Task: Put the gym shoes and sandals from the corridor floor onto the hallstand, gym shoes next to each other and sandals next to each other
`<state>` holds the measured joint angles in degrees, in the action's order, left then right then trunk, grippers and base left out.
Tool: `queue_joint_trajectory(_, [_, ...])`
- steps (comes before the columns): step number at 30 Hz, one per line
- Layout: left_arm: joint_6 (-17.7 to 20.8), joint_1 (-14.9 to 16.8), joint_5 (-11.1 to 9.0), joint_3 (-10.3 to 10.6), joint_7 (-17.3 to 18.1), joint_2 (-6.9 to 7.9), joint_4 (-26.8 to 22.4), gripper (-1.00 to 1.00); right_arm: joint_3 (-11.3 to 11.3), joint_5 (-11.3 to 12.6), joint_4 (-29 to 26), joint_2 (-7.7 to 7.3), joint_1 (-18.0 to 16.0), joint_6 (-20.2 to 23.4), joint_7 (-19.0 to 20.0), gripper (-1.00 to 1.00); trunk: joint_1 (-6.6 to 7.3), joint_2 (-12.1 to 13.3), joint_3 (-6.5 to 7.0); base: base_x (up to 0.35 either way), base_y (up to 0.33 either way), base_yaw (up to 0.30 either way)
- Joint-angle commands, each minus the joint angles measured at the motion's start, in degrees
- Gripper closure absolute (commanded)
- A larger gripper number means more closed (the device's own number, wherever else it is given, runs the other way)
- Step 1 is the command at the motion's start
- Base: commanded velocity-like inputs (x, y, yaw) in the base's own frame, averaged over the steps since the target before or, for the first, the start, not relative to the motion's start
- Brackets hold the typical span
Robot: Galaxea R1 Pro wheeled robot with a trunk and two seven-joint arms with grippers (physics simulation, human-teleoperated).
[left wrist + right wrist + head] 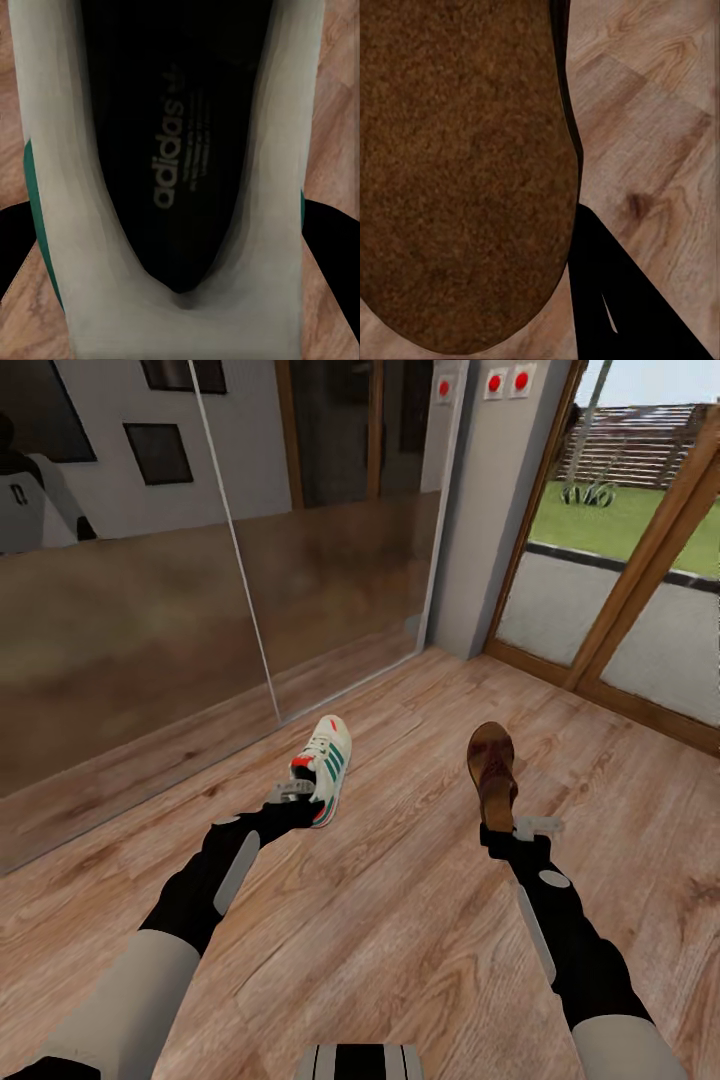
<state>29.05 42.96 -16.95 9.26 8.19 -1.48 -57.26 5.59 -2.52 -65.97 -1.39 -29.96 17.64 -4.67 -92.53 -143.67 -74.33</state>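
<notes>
Head view, near to far: left gripper [297, 792] at 11 o'clock, clamped on the heel of a gym shoe [326, 765] whose toe points toward 12; right gripper [512, 826] at 1 o'clock, at the heel of a sandal [492, 772], grip undeterminable; both above the corridor floor [400, 920]; beyond, mirrored wardrobe doors [150, 620] at 10 o'clock and a wood-framed glass door [640, 560] at 2 o'clock.

black forearms [215, 875] with grey oval panels, pale grey upper arm sleeves
</notes>
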Motion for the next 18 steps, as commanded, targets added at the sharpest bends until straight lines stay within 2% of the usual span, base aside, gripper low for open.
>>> queue_joint_trajectory(1, [0.31,0.02,-0.1,-0.03,-0.02,-0.01,-0.04,1.0,-0.05,-0.03,-0.06,-0.01,-0.01,0.38,-0.26,1.0,0.03,0.0,0.28,0.0,0.0,0.0])
queue_joint_trajectory(18, [0.39,0.02,-0.11,-0.09,-0.02,-0.01,-0.04,1.0,-0.05,-0.03,0.14,-0.01,-0.01,0.37,-0.26,1.0,0.47,0.23,5.66,0.0,0.0,0.0])
